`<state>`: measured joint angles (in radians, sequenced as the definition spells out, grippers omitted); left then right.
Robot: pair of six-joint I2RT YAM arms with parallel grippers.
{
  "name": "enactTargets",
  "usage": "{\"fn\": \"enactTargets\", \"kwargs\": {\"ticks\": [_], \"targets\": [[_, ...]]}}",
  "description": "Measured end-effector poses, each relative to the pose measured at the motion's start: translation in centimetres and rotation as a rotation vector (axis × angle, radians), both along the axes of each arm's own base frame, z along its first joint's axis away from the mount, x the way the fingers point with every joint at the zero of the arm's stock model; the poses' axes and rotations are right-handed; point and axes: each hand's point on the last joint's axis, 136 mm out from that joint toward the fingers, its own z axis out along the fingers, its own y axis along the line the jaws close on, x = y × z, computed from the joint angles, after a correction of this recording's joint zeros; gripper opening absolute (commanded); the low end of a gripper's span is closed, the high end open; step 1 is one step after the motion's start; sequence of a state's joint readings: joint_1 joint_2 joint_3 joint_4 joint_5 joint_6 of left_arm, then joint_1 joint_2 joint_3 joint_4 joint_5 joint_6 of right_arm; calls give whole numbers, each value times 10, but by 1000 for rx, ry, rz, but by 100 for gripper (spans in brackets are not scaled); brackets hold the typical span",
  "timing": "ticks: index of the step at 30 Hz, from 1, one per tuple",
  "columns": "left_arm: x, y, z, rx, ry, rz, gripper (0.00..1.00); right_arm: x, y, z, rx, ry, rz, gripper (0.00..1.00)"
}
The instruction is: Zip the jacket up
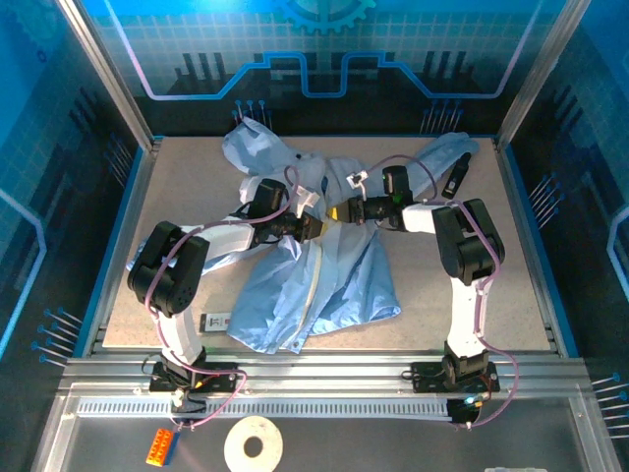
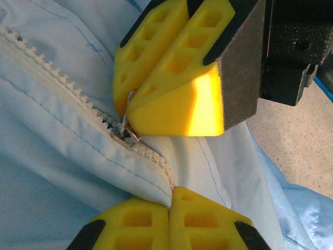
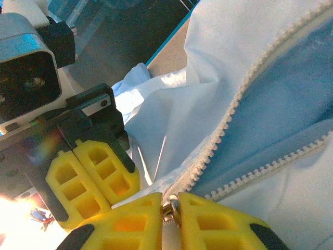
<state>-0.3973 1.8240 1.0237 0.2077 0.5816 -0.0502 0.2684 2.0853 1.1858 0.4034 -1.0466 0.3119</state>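
left claw (image 2: 169, 200) clenched and right claw (image 3: 170, 199) slightly open at the zipper

left claw is squeezed tight on the jacket (image 1: 339, 285), right on its pale zipper strip (image 2: 62, 86). right claw is just beside it, and its fingers are slightly open around the little shiny metal zipper pull (image 2: 125, 125). both claws have chunky yellow fingers (image 2: 171, 99) with square holes in them, like blocks, and black edges.

the jacket is light blue, thin and crinkly, with fine blue stitch lines. the zipper teeth are small, white and bumpy, and past the pull the two rows split apart.

the jacket lies spread out and rumpled in the middle of the table (image 1: 177, 197), sleeves reaching toward the far corners. the table top is flat, tan and speckled. around it stand silver metal bars (image 1: 324, 369) and walls (image 1: 324, 39) glowing blue with a grid pattern.
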Motion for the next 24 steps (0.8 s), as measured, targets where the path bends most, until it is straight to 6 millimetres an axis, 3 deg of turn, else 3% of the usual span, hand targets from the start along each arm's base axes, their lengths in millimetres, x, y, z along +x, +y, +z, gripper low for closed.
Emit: {"fn": "enactTargets", "kwargs": {"ticks": [7,11,16,24], "targets": [[0,0,0,0,0,0,0,1,1,2,2,-4,2,20],[0,0,0,0,1,0,0,6,2,3,-9,-11,-19,1],[0,1,-1,2,4,3,0,11,2,-2,-63,-31,-65,0],[1,2,1,0,-3,6,0,19,-3,7,-128,-102,-132,0]]}}
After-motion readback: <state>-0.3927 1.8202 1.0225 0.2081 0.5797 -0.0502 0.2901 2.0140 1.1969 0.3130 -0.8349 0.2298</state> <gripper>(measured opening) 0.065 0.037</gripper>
